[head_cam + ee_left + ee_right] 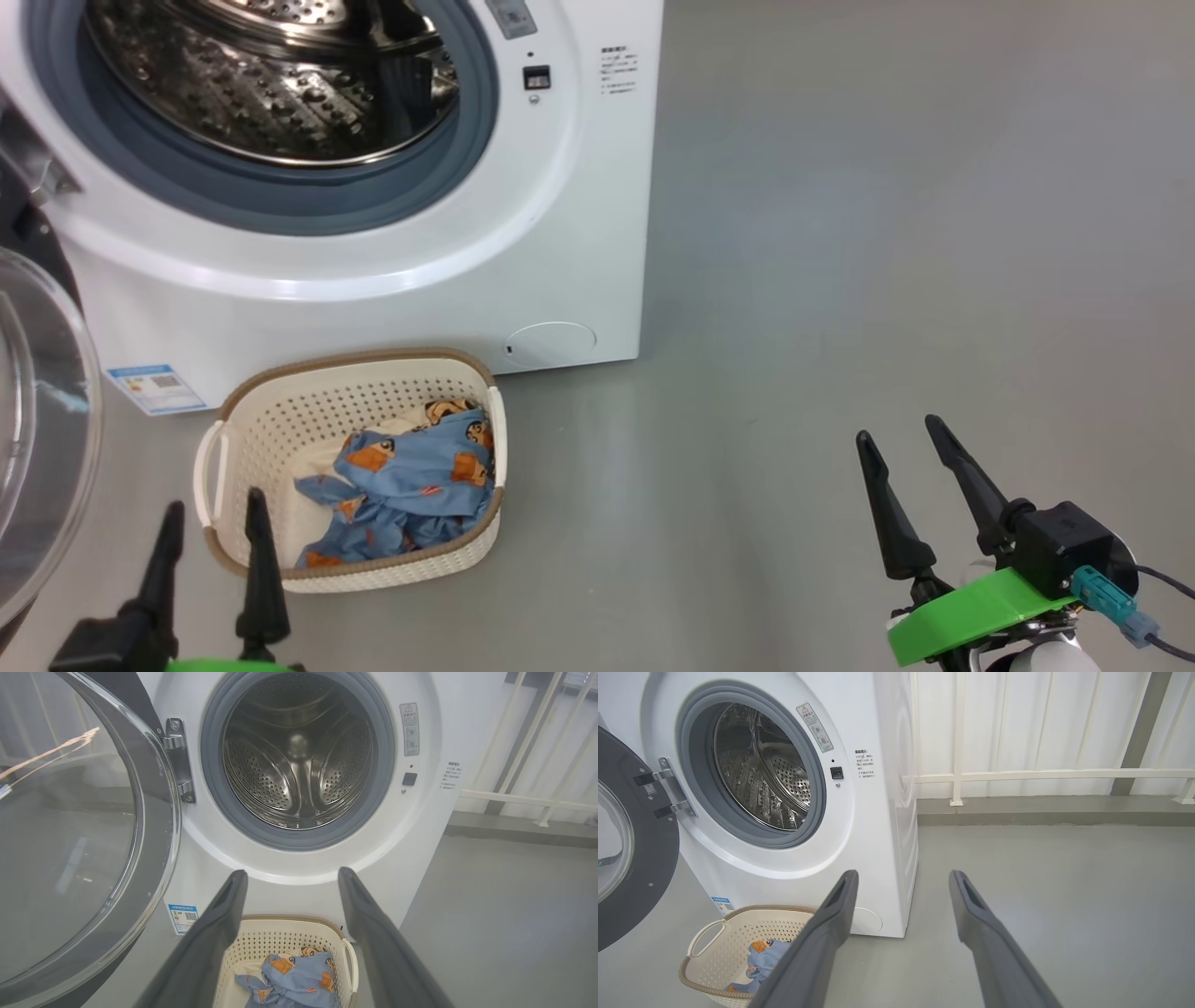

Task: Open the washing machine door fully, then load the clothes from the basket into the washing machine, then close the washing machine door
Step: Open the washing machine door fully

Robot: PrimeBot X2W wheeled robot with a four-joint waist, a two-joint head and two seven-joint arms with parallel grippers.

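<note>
The big white washing machine [392, 271] has its round door [156, 826] swung wide open to one side, so you can see the shiny drum [299, 760]. The little basket [280, 411] sits on the grey floor [840, 280] just in front of the machine, with the blue bear clothes [411, 476] inside. The left gripper [213, 504] hangs by the basket with its fingers spread apart, holding nothing. The right gripper [898, 431] is well off to the side, spread wide too and empty.

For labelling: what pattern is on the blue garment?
Blue garment: orange-brown cartoon bears; head view.
</note>
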